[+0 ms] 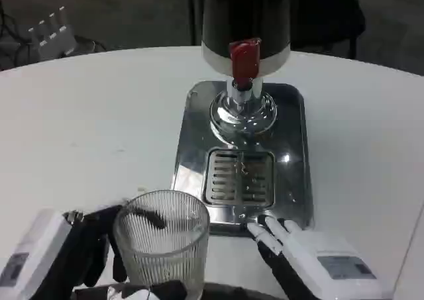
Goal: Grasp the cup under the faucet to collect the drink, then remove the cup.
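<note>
A clear ribbed glass cup (162, 244) is held upright above the table, left of and in front of the dispenser's drip grate (239, 178). My left hand (79, 253) wraps around the cup, black fingers against its left side and near its base. The drink dispenser (245, 22) rises at the back on a shiny steel base (291, 141), its red faucet handle (245, 58) above the grate. My right hand (301, 250) lies at the base's front edge, fingers extended toward the steel, holding nothing.
The round white table (86, 114) spreads wide on the left and right of the dispenser. A white object (53, 34) sits on the floor beyond the table's far left edge.
</note>
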You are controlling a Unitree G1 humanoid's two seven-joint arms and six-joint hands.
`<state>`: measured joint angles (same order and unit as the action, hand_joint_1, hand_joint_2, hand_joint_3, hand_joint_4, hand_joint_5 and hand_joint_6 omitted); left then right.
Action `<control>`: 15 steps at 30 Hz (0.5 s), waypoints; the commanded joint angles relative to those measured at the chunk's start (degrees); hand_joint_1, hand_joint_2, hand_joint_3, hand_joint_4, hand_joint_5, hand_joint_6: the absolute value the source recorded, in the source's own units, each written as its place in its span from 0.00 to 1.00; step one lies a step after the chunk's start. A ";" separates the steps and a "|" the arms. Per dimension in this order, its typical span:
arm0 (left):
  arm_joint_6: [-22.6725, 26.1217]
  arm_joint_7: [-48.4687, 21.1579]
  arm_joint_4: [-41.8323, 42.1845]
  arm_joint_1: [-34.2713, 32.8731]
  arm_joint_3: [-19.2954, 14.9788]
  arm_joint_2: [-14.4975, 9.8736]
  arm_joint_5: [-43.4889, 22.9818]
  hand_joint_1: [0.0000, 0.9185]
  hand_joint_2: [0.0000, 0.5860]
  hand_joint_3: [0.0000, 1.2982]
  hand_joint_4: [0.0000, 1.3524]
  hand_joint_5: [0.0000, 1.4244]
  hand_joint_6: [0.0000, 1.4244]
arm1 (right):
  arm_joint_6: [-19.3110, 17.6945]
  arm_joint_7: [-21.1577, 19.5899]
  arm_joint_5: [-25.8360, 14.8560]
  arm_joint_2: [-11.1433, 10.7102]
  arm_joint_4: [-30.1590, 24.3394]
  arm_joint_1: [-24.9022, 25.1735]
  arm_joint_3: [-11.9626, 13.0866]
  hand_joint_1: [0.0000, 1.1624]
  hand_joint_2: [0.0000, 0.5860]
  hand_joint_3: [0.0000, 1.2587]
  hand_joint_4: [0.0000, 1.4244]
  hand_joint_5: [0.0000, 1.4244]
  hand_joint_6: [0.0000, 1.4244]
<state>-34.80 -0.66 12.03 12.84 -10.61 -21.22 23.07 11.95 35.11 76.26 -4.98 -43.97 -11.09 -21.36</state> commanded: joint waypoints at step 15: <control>-1.01 1.40 0.58 -0.25 -0.17 0.46 -0.74 0.52 0.24 0.80 0.83 0.95 1.00 | -0.41 0.53 0.65 0.55 -1.35 -0.87 0.31 0.32 0.79 0.07 0.00 0.00 0.00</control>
<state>-34.80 -0.66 12.03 12.83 -10.60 -21.17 23.07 11.95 35.29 76.35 -4.93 -44.35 -11.28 -21.18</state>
